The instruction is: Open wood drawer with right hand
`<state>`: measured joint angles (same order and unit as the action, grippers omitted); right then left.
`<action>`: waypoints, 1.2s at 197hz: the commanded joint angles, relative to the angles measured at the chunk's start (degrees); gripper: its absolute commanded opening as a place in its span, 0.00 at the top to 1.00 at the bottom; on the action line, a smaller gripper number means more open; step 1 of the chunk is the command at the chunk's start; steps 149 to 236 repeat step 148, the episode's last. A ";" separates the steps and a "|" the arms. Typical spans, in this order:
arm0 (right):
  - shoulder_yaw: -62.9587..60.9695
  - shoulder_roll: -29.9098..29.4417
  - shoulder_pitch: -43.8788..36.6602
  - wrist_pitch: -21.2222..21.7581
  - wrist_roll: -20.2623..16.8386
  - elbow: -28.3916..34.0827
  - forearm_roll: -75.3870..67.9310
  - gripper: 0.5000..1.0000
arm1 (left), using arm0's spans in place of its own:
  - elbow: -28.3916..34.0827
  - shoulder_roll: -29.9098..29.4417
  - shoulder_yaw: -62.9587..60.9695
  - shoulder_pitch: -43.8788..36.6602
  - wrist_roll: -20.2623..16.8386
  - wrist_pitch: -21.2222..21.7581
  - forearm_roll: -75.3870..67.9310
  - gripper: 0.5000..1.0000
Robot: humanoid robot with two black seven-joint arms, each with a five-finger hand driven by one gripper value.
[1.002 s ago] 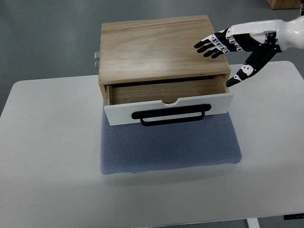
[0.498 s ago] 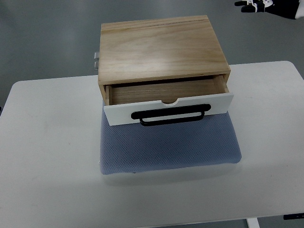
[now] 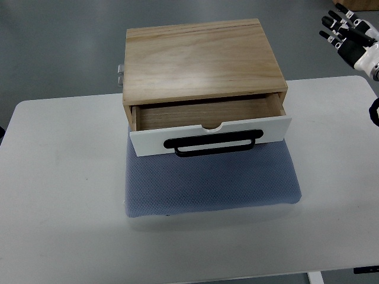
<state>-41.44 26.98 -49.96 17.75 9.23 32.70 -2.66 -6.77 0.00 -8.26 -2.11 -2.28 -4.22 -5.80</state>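
**Drawer stands part-open; right hand back at the far right edge**

The white table (image 3: 53,195) carries a blue-grey mat (image 3: 210,183) at its middle, and the wooden box (image 3: 198,59) sits on the mat's far part. Its drawer (image 3: 207,115) is pulled out a little towards the near side, so the bare wood floor inside shows behind the white front (image 3: 148,142). The black handle (image 3: 213,143) lies across that front, untouched.

A second ago the right hand hung over the box's right side, fingers spread. Half a second ago it had almost left the picture at the top right. Now the right hand (image 3: 349,32) shows again at the far right edge, well apart from the box and beyond the table's far edge. The drawer itself has not shifted across the three moments.

My reading: the pull is done, or at least paused, and the arm is withdrawing rather than lining up another tug.

The hand's fingers (image 3: 336,25) are loosely spread and point to the far left. It holds nothing and touches nothing. The left arm is not in view.
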 commanded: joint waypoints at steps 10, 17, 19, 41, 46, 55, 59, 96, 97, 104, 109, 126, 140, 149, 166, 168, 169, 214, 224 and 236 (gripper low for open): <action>-0.04 -2.99 2.85 0.35 -0.09 -0.71 -1.12 0.12 | 0.00 0.00 0.00 0.00 0.00 0.00 0.00 0.00; 0.04 -3.60 3.38 0.62 -0.09 -0.71 -1.29 0.12 | 0.00 0.00 0.00 0.00 0.00 0.00 0.00 0.00; 0.04 -3.69 3.46 0.62 -0.09 -0.71 -1.38 0.12 | 0.00 0.00 0.00 0.00 0.00 0.00 0.00 0.00; 0.04 -4.04 3.99 0.70 -0.09 -0.71 -1.64 0.12 | 0.00 0.00 0.00 0.00 0.00 0.00 0.00 0.00; 0.13 -4.04 3.99 0.88 -0.09 -0.53 -1.73 0.12 | 0.00 0.00 0.00 0.00 0.00 0.00 0.00 0.00; 0.13 -4.04 3.99 1.06 -0.09 -0.27 -1.73 0.11 | 0.00 0.00 0.00 0.00 0.00 0.00 0.00 0.00; 0.22 -4.04 3.99 1.06 -0.09 -0.18 -1.73 0.11 | 0.00 0.00 0.00 0.00 0.00 0.00 0.00 0.00; 1.89 -4.13 5.05 3.25 -0.09 0.08 -1.56 0.11 | 0.00 0.00 0.00 0.00 0.00 0.00 0.00 0.00; 1.89 -4.13 5.05 3.25 -0.09 0.08 -1.56 0.11 | 0.00 0.00 0.00 0.00 0.00 0.00 0.00 0.00; 2.24 -4.13 5.14 3.60 -0.09 0.08 -1.56 0.11 | 0.00 0.00 0.00 0.00 0.00 0.00 0.00 0.00; 2.33 -4.22 5.14 3.78 -0.09 0.17 -1.56 0.11 | 0.00 0.00 0.00 0.00 0.00 0.00 0.00 0.00; 2.42 -4.48 5.22 3.78 -0.09 0.08 -1.56 0.11 | 0.00 0.00 0.00 0.00 0.00 0.00 0.00 0.00; 2.42 -4.48 5.22 3.78 -0.09 0.08 -1.56 0.11 | 0.00 0.00 0.00 0.00 0.00 0.00 0.00 0.00; 2.42 -4.48 5.22 3.87 -0.09 0.08 -1.29 0.11 | 0.00 0.00 0.00 0.00 0.00 0.00 0.00 0.00; 2.42 -4.48 5.22 3.87 -0.09 0.08 -1.29 0.11 | 0.00 0.00 0.00 0.00 0.00 0.00 0.00 0.00; 2.42 -4.48 5.22 3.87 -0.09 0.08 -1.29 0.11 | 0.00 0.00 0.00 0.00 0.00 0.00 0.00 0.00; 2.42 -4.48 5.22 3.87 -0.09 0.08 -1.29 0.11 | 0.00 0.00 0.00 0.00 0.00 0.00 0.00 0.00; 2.42 -4.48 5.22 3.87 -0.09 0.08 -1.29 0.11 | 0.00 0.00 0.00 0.00 0.00 0.00 0.00 0.00; 2.42 -4.48 5.22 3.87 -0.09 0.08 -1.29 0.11 | 0.00 0.00 0.00 0.00 0.00 0.00 0.00 0.00; 2.42 -4.48 5.22 3.87 -0.09 0.08 -1.29 0.11 | 0.00 0.00 0.00 0.00 0.00 0.00 0.00 0.00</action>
